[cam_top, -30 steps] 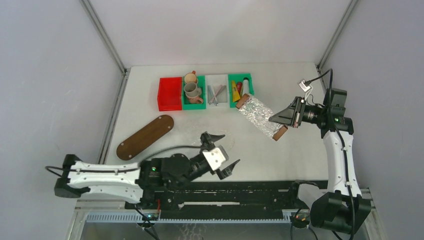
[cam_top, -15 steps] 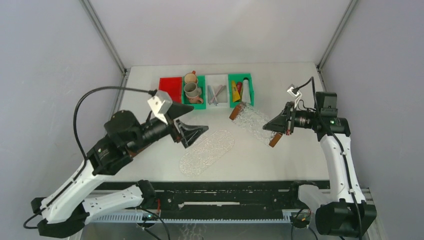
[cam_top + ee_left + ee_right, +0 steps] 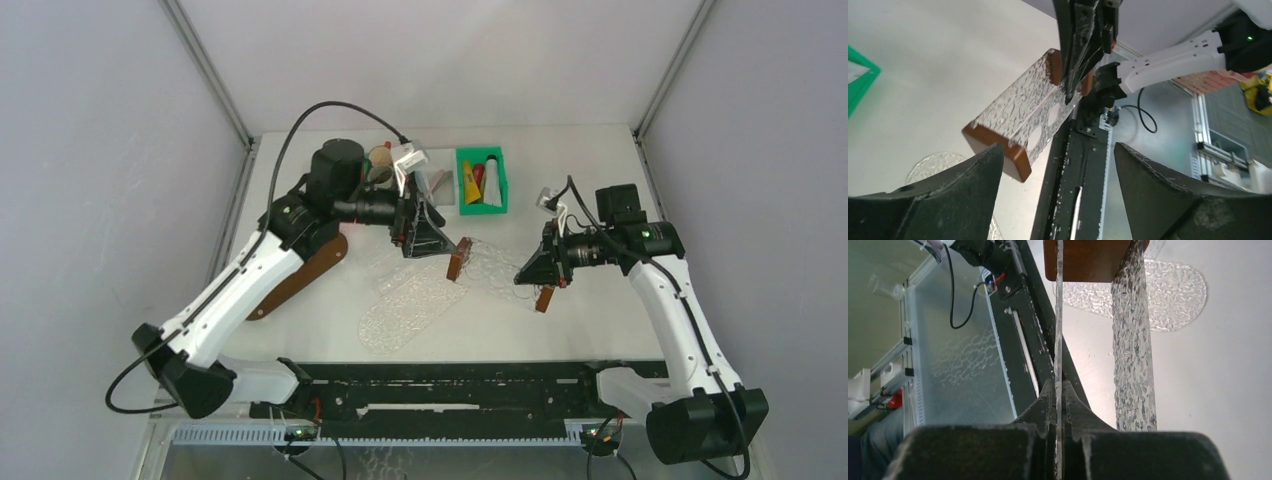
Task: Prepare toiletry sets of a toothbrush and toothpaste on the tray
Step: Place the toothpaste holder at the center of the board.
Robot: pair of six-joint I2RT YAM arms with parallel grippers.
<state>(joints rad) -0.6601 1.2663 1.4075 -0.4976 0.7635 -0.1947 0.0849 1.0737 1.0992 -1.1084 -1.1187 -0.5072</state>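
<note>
So far nothing set: tubes (image 3: 470,188) sat in green bin (image 3: 481,209) at bench's (image 3: 600,170) far edge; right claw (image 3: 1058,390) pinched empty tray (image 3: 495,264), left claw (image 3: 1058,155) gaped wide.

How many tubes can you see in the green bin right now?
3: yellow tube at the left of the green bin, red tube in the middle, white tube on the right. Others may be hidden beneath them.

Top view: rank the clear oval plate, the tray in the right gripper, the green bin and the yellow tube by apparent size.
1. clear oval plate
2. tray: close to the plate, but held tilted and partly hidden, so unsure
3. green bin
4. yellow tube
</note>
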